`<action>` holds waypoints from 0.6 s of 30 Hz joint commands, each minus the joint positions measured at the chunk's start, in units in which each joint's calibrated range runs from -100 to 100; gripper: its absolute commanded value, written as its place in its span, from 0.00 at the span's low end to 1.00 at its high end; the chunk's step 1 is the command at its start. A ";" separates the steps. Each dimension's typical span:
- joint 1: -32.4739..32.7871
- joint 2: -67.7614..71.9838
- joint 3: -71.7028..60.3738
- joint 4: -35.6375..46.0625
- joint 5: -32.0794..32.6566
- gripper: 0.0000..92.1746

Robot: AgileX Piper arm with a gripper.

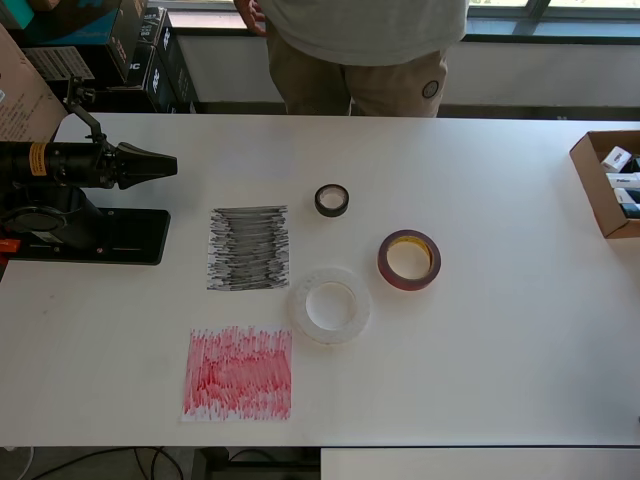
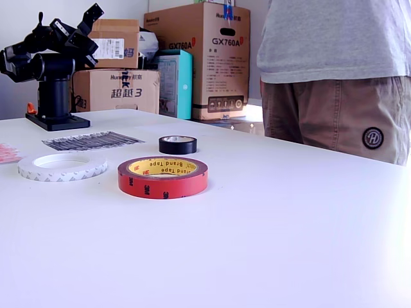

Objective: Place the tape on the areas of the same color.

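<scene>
The small black tape roll (image 1: 332,200) lies flat on the white table, to the right of the black scribbled patch (image 1: 248,248). The dark-red roll with the yellowish core (image 1: 408,260) lies further right. The large translucent white roll (image 1: 331,305) lies between them, nearer the front edge. The red scribbled patch (image 1: 238,373) is at the front. I cannot make out a plain white sheet on the white table. My gripper (image 1: 165,165) hangs folded back at the overhead view's left, jaws together and empty, far from every roll. The exterior view shows the gripper (image 2: 93,13), black roll (image 2: 178,144), red roll (image 2: 163,176) and white roll (image 2: 62,166).
The arm's black base (image 1: 85,235) stands at the overhead view's left edge. An open cardboard box (image 1: 610,185) sits at the right edge. A person (image 1: 360,50) stands at the table's far side. Cardboard boxes (image 2: 192,58) are stacked behind the table.
</scene>
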 commanded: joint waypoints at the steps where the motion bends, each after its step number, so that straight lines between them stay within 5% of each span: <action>1: 0.10 -0.38 -0.47 1.20 0.34 0.00; 18: -0.22 -0.38 -1.01 -0.49 -0.23 0.00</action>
